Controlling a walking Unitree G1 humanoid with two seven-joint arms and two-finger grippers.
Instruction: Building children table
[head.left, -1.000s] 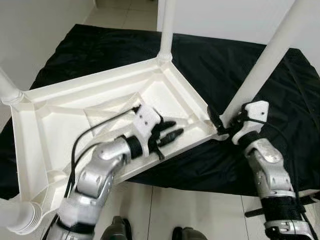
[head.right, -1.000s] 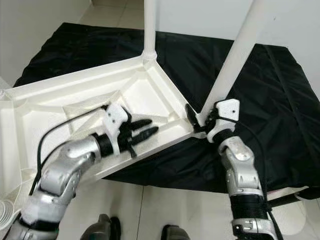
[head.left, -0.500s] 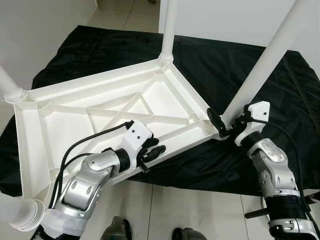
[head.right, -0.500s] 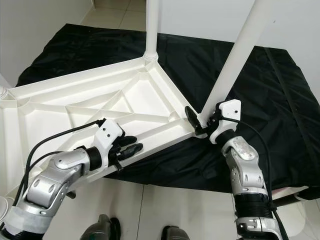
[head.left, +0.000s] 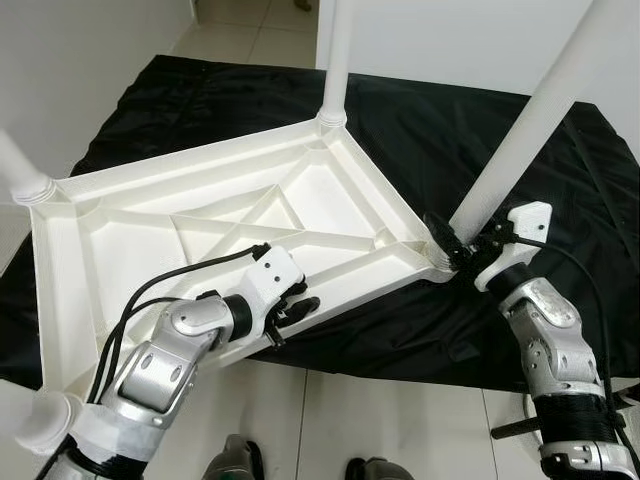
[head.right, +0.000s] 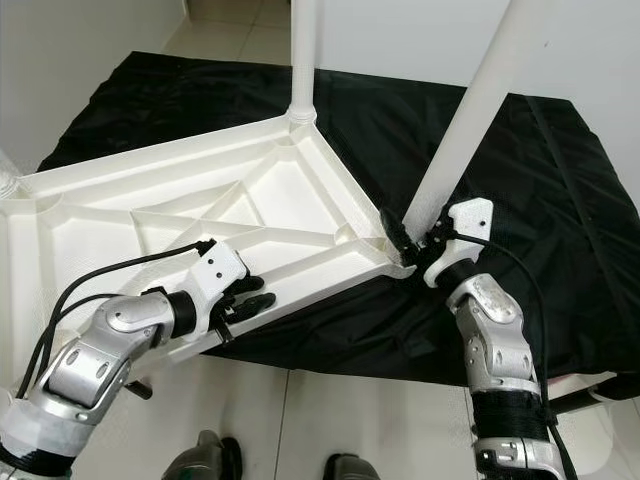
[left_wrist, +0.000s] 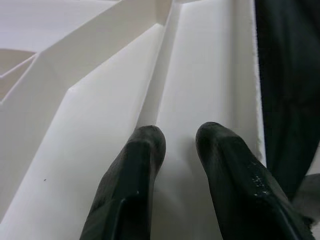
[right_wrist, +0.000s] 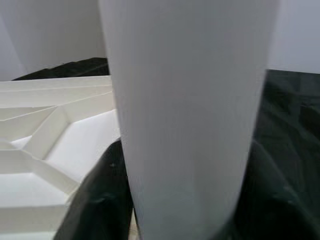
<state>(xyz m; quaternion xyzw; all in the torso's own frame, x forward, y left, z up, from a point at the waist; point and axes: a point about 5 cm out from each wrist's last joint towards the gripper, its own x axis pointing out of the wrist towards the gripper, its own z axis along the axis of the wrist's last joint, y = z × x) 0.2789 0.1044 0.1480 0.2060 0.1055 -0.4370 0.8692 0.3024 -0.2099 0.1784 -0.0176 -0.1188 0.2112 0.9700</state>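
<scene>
The white plastic table top (head.left: 150, 215) lies upside down on a black cloth, with white legs standing up from its corners. My left gripper (head.left: 298, 303) rests low on the near rim, its two black fingers (left_wrist: 142, 150) slightly apart over the white rim surface, open with nothing between them. My right gripper (head.left: 447, 243) is at the near right corner, shut on the base of the tilted white leg (head.left: 520, 130). In the right wrist view this leg (right_wrist: 190, 115) stands between the dark fingers (right_wrist: 100, 200).
Other legs rise at the far corner (head.left: 335, 60), the left corner (head.left: 20, 170) and the near left corner (head.left: 40, 425). The black cloth (head.left: 420, 120) spreads under everything. Tiled floor (head.left: 400, 420) lies in front, with my feet (head.left: 235, 460) at the bottom edge.
My left gripper has drawn back from inside the table top to the near rim and dropped lower. The right gripper stays on the leg base.
</scene>
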